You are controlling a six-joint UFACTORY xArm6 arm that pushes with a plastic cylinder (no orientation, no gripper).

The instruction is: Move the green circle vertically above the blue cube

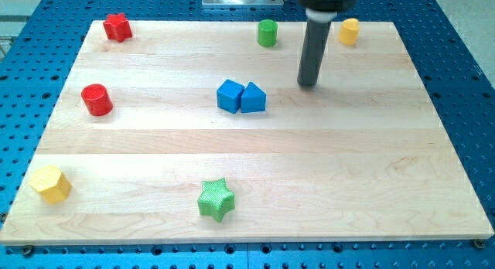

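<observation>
The green circle [267, 33], a short cylinder, stands near the board's top edge, a little right of centre. The blue cube [230, 96] sits near the middle of the board, touching a blue triangular block [253, 98] on its right. My tip [308, 84] is on the board to the right of the blue pair and below and right of the green circle, touching no block.
A red star [117, 27] is at the top left, a red cylinder [97, 100] at the left, a yellow hexagon [50, 183] at the bottom left, a green star [216, 199] at the bottom centre, a yellow cylinder [349, 31] at the top right. The wooden board [371, 161] lies on a blue perforated table.
</observation>
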